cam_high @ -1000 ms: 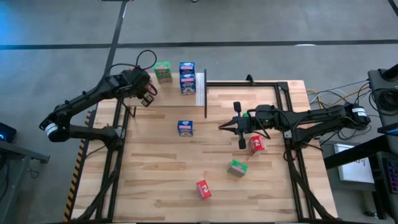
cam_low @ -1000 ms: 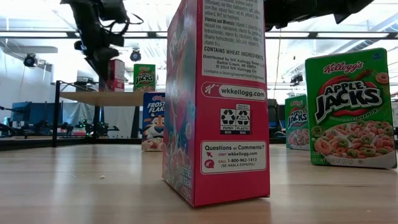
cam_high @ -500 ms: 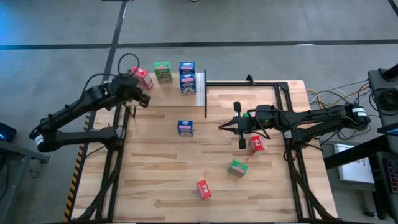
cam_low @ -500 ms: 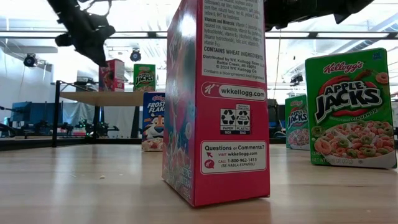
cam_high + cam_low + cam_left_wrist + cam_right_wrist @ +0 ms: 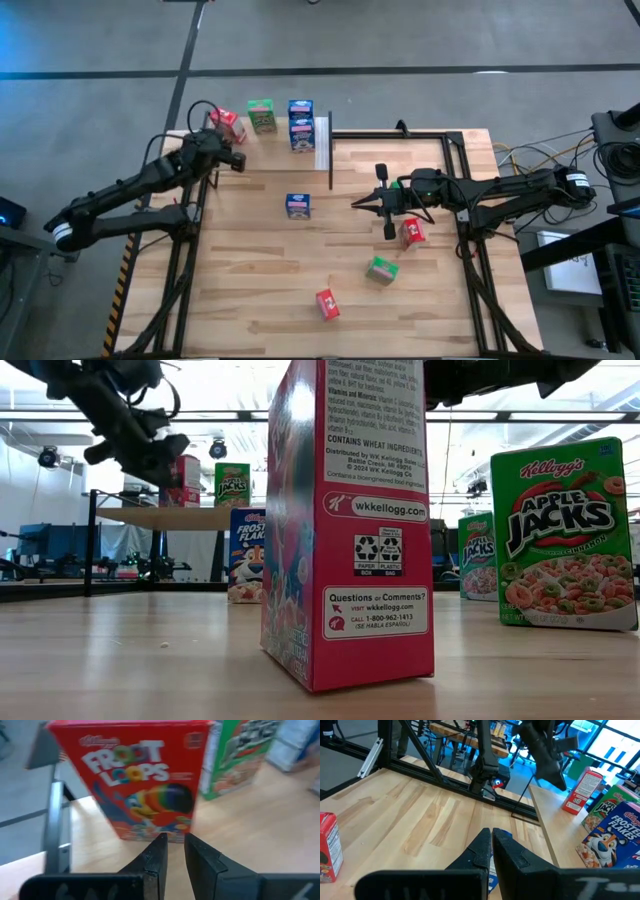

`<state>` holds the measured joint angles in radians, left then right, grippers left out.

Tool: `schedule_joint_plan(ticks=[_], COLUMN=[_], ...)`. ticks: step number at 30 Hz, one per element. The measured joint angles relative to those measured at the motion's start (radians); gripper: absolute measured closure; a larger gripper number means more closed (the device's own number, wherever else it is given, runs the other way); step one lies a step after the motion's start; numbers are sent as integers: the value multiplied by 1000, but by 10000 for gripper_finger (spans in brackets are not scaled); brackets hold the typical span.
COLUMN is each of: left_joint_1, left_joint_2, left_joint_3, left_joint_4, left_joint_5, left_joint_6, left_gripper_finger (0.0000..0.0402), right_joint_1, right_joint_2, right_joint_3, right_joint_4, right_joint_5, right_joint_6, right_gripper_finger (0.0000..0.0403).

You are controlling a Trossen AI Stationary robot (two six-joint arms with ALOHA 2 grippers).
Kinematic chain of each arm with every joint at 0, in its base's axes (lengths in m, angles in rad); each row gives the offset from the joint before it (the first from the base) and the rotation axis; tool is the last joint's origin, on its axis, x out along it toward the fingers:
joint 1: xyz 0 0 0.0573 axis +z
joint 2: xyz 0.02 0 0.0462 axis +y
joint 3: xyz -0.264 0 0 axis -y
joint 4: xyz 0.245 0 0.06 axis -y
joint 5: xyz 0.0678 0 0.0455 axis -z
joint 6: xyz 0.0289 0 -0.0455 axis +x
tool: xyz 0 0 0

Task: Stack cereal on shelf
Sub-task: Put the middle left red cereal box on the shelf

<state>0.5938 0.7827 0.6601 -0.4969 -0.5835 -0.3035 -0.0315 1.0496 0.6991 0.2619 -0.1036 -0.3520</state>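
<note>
A: What is the left hand (image 5: 236, 161) doing up in the upper left of the high view?

B: It is hanging just beside the red box (image 5: 228, 124) on the shelf (image 5: 322, 143). Its fingers are nearly together, with only a thin gap, and nothing is between them. The box is standing free.

A: So what is the step?

B: I think it is staying at that box to nudge it straight with its closed fingers. To do it well, it should push gently so a finger is not tipping the box.

A: Which way is the red box pointing?

B: In the left wrist view its front, with the bird, is facing the hand. Its long side is going up and down, so it is standing up. From above it is turned a bit crooked next to the green box (image 5: 262, 115) and the blue boxes (image 5: 301, 124), which are standing in a row along the top middle.

A: And the right hand (image 5: 358, 204)?

B: It is waiting over the worktop (image 5: 250, 300) in the middle, fingers pressed together, holding nothing. More boxes are sitting loose there: a blue one (image 5: 298, 206), two red ones (image 5: 412, 233) (image 5: 327, 304) and two green ones (image 5: 381, 269).
</note>
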Motion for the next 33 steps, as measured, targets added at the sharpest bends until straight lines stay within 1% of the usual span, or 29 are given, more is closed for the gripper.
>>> schedule_joint_plan(ticks=[3, 10, 19, 24, 33], left_joint_1=[0, 3, 6, 6, 11], left_joint_2=[18, 87, 117, 128, 193], left_joint_3=[-16, -82, -102, -106, -111], left_joint_4=[25, 189, 235, 265, 337], left_joint_5=[-55, -63, -65, -105, -115], left_joint_6=[6, 18, 7, 6, 14], left_gripper_finger=[353, 353, 353, 353, 353], right_joint_1=[0, 0, 0, 0, 0], right_joint_2=[0, 0, 0, 0, 0], right_joint_3=[0, 0, 0, 0, 0], right_joint_4=[1, 5, 4, 4, 4], right_joint_5=[0, 0, 0, 0, 0], right_joint_6=[-6, -6, -7, -7, -7], right_gripper_finger=[394, 394, 394, 394, 394])
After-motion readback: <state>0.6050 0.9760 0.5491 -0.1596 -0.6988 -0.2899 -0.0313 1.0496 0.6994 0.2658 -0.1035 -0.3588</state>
